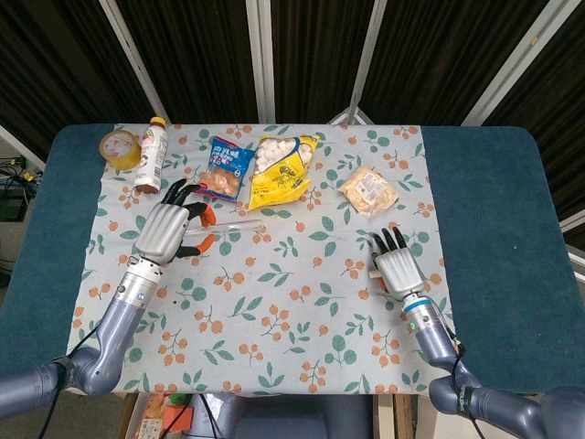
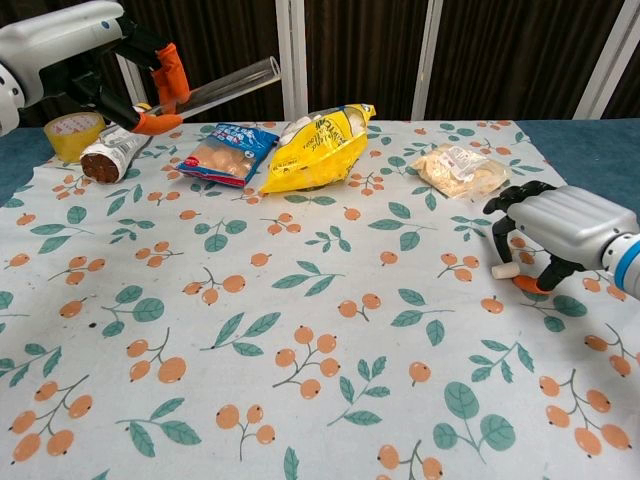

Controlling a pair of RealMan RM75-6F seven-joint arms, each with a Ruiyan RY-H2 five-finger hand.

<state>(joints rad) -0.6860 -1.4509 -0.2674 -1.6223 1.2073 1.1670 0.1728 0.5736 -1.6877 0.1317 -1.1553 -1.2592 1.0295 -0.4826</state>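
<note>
The robot's left hand (image 2: pixel 120 75) holds a clear tube (image 2: pixel 225 85) pinched between orange-tipped fingers (image 2: pixel 170 65), lifted above the tabletop (image 2: pixel 300 330) with its free end angled up toward the yellow snack bag (image 2: pixel 318 148). In the head view the same hand (image 1: pixel 169 230) sits just left of and below that bag (image 1: pixel 281 169), with the tube (image 1: pixel 239 226) jutting toward it.

The right hand (image 2: pixel 555 235) rests low on the flowered cloth, well to the right of the yellow bag, fingers curled over a small white piece (image 2: pixel 503 269); whether it actually grips the piece cannot be told. From above, this hand (image 1: pixel 395 267) lies palm down below and to the right of the bag.

Immediately left of the yellow bag lies a blue snack packet (image 2: pixel 224 150). Further left a bottle (image 2: pixel 115 152) lies on its side, with a roll of yellow tape (image 2: pixel 75 133) beyond it. To the right of the yellow bag sits a clear packet of pale biscuits (image 2: pixel 460 168), between the bag and the right hand.
</note>
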